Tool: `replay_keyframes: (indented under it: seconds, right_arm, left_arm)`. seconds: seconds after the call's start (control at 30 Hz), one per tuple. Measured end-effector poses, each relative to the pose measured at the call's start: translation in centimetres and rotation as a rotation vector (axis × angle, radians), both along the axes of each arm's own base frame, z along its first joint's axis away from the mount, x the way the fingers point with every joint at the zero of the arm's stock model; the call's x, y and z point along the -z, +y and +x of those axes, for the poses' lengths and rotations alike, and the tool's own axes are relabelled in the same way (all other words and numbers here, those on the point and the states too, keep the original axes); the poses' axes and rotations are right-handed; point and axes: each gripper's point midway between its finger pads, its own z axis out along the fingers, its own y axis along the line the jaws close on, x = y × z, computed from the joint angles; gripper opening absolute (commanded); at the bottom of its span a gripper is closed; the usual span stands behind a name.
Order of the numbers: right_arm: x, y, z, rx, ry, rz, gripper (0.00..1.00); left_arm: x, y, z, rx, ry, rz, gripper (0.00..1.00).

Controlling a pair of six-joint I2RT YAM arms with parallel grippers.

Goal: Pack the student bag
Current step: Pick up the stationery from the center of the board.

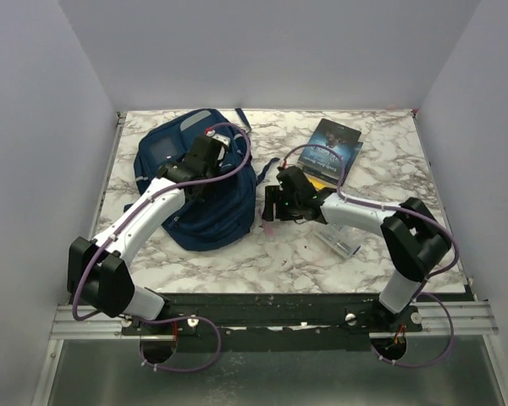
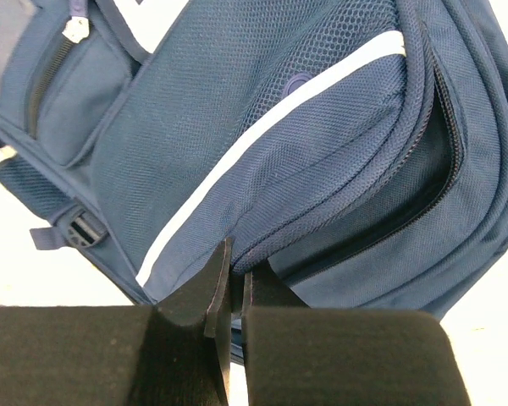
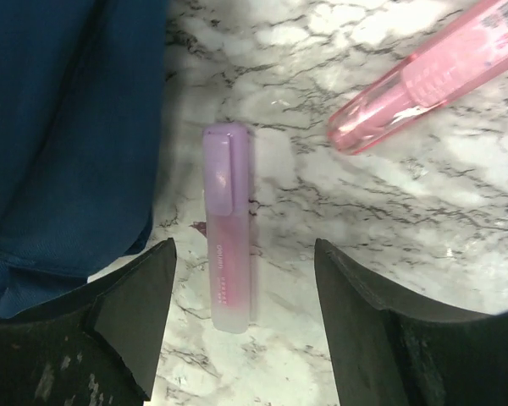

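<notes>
bag position: the large navy blue fabric student bag (image 1: 224, 211) lies flat on the left half of the white marble-patterned table (image 1: 279, 258). Its long axis runs from the far-left corner toward the near centre.
bag look: woven navy cloth with a mesh panel, a pale grey stripe, front pockets and a grey zip pull. The left wrist view shows a dark zip slit running along the side seam (image 2: 423, 203), and it looks partly open.
bag vs left gripper: the left gripper (image 2: 235, 283) is on top of the bag. Its jaws are pressed together, pinching a fold of the navy fabric just beside that zip slit.
bag vs right gripper: the bag's edge lies just to the left of the right gripper (image 3: 244, 262), near but not touching it.
key relation: a lilac translucent plastic highlighter (image 3: 227, 228) lies on the table directly between the right jaws. Its long axis runs crosswise to their closing line.
right jaws: spread wide, holding nothing, one finger on each side of the highlighter.
nearer arm: the right arm for the highlighter, the left for the bag opening.
judged step: grasp the highlighter, then carry it left to the zip slit.
nearby: a pink translucent pen (image 3: 432, 72) lies apart from the highlighter. A dark-covered book (image 1: 332, 144) sits on the far side. A clear plastic pouch (image 1: 339, 241) lies under the right forearm.
</notes>
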Motion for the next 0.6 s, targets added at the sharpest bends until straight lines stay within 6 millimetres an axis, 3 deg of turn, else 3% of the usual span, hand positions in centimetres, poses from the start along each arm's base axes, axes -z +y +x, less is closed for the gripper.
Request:
replay_keyframes:
  seconds: [0.27,0.43,0.6]
  right_arm:
    - [1.5,0.8,-1.2,0.006,-0.142,-0.197,0.69]
    - [3.7,-0.2,-1.9,0.032,-0.184,-0.323,0.58]
    - [3.8,-0.2,-2.1,0.067,-0.229,-0.309,0.45]
  left_arm:
    - [1.3,-0.5,0.0,-0.008,0.091,-0.102,0.0]
    - [1.7,-1.1,-0.2,0.007,0.119,-0.133,0.0]
    - [2.0,-1.5,-0.4,0.018,0.137,-0.152,0.0]
